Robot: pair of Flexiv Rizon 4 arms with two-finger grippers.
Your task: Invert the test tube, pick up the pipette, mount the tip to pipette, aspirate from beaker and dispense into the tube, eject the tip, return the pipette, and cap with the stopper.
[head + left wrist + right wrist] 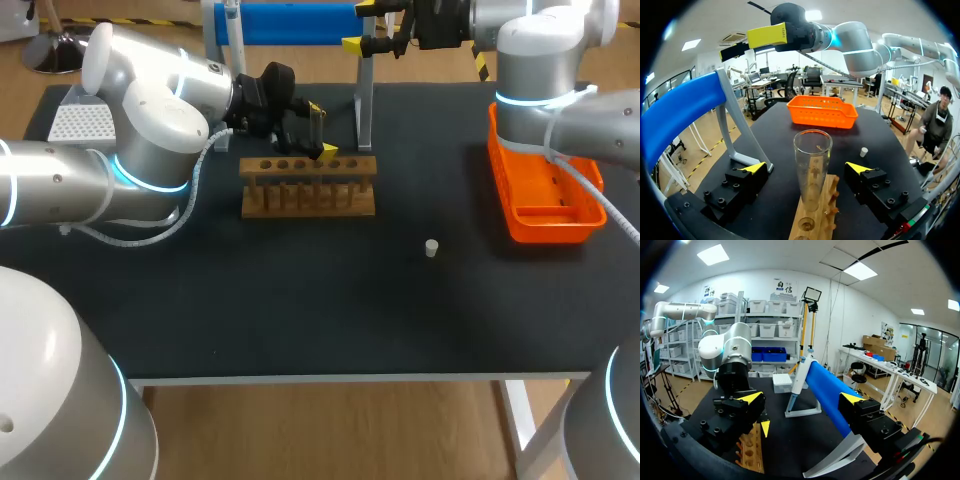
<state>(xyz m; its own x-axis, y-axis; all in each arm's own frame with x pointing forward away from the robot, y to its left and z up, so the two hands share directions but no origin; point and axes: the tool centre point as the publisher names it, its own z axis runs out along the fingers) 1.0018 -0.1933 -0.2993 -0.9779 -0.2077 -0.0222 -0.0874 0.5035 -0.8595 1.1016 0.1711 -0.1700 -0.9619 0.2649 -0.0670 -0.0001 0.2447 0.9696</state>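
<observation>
In the head view, your left gripper point(321, 129) hangs just over the wooden rack point(308, 190). Your right gripper point(362, 26) sits well beyond it, by the end of the blue bar point(290, 22).

In the left wrist view, the test tube point(812, 165) stands mouth-up in the rack between the spread fingers point(752, 168), touched by neither. It looks like light, slick, brittle glass, so grip it mid-wall and squeeze gently.

In the right wrist view, the right gripper's fingers point(752, 398) stand wide apart on nothing, and the pipette point(799, 375) is well ahead of them on its stand.
</observation>
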